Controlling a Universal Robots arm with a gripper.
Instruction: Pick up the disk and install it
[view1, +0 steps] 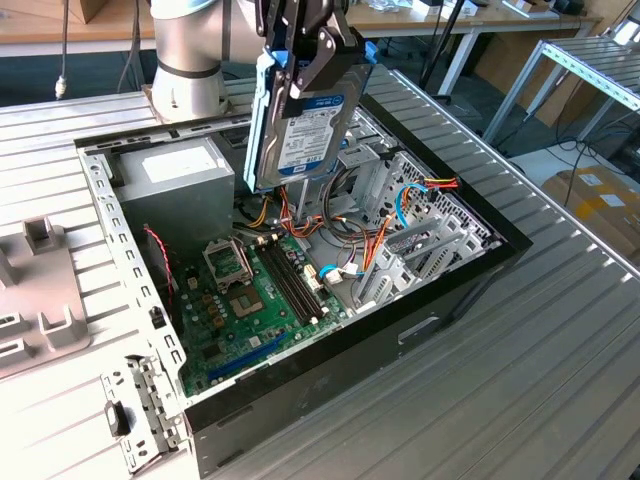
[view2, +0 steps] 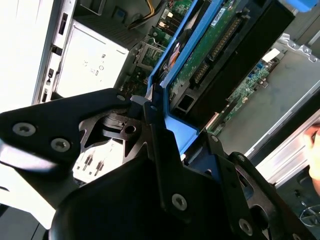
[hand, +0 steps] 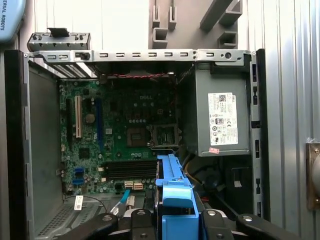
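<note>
Blue-framed disk (view1: 300, 130) hangs near-upright, gripper (view1: 306, 62) fingers clenched on its top edge, above open PC case (view1: 400, 330) w/ motherboard (view1: 240, 310).

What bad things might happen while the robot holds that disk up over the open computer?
The gripper holds the disk only near its upper end, so it might slip and drop onto the green circuit board. The loose wires beneath could snag it going down. It might also bump the metal cage beside them.
</note>
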